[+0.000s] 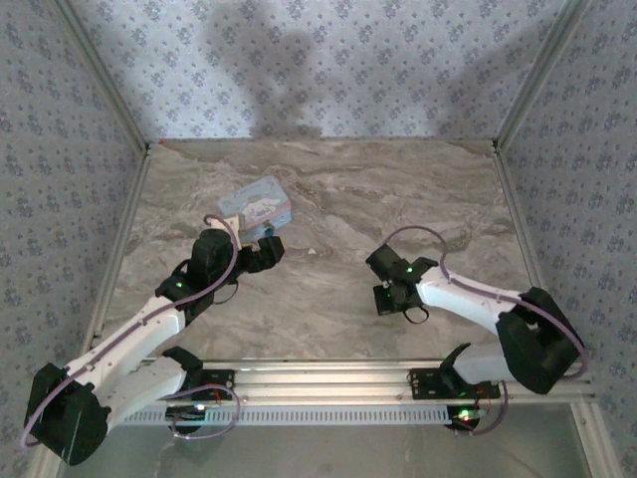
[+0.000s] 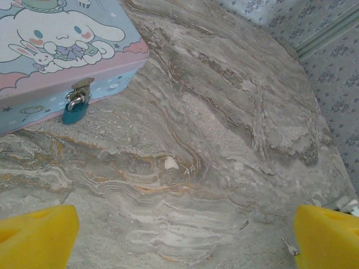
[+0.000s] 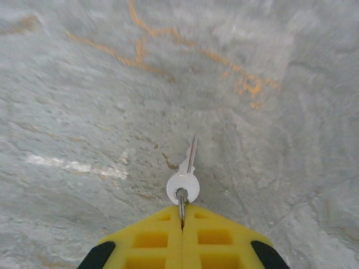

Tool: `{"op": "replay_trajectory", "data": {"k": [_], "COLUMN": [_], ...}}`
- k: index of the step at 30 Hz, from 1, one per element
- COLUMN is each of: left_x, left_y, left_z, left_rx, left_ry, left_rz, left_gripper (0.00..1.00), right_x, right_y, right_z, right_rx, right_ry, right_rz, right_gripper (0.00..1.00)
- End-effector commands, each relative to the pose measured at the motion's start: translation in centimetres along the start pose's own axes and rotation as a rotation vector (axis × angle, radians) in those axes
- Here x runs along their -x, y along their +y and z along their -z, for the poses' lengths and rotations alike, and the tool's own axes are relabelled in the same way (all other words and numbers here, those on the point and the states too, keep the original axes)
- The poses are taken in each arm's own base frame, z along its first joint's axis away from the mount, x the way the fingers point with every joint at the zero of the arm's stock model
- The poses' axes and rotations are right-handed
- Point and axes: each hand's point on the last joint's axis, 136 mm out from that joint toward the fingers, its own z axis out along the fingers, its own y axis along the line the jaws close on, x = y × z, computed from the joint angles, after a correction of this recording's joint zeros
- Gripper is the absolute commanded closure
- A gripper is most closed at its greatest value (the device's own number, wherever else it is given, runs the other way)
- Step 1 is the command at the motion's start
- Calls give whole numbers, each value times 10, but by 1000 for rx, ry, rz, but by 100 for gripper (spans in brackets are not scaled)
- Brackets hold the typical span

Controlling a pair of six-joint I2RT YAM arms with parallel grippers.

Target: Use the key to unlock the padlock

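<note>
Marble tabletop (image 1: 338, 189) runs bare across the middle, with walls (image 1: 60, 149) along its left, far and right edges. Pale-blue tin box (image 1: 257, 204) sits far left. Near its front is the left gripper (image 1: 267, 249), fingers spread wide. Well apart at right, the right gripper (image 3: 182, 216) is clenched on the key (image 3: 184, 182) by its ring. The blue padlock (image 2: 74, 110) hangs from the box's front hasp (image 2: 82, 87).

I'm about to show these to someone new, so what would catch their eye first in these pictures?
The cartoon-printed tin box at the far left of the marble table stands out first, with the tiny blue padlock hanging from its clasp. Next comes the right hand, its yellow fingers shut on the ring of a small silver key over the table.
</note>
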Motion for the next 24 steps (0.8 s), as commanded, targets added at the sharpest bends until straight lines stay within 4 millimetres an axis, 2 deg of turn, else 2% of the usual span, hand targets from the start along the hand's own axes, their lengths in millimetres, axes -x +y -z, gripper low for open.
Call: {"op": "replay_trajectory", "data": {"k": [1, 5, 10, 15, 19, 24], "left_x": [15, 18, 21, 21, 23, 21], "left_y": [-20, -32, -52, -73, -91, -94], "left_z": [6, 7, 7, 5, 4, 1], "left_rx": [-62, -104, -179, -256, -337, -339], "left_ry": [-31, -12, 33, 97, 137, 182], "left_rz": [19, 65, 129, 204, 260, 430], "left_gripper": [2, 2, 2, 2, 3, 3], "right_x": [20, 39, 66, 84, 94, 106], "right_y": [-1, 8, 24, 47, 62, 76], "right_z": [17, 38, 76, 110, 127, 144], "right_rx": [1, 66, 150, 260, 334, 335], "right_ry": [-135, -269, -475, -627, -705, -812], "right_rz": [26, 81, 199, 301, 343, 425], "right_gripper": [100, 100, 100, 100, 100, 100]}}
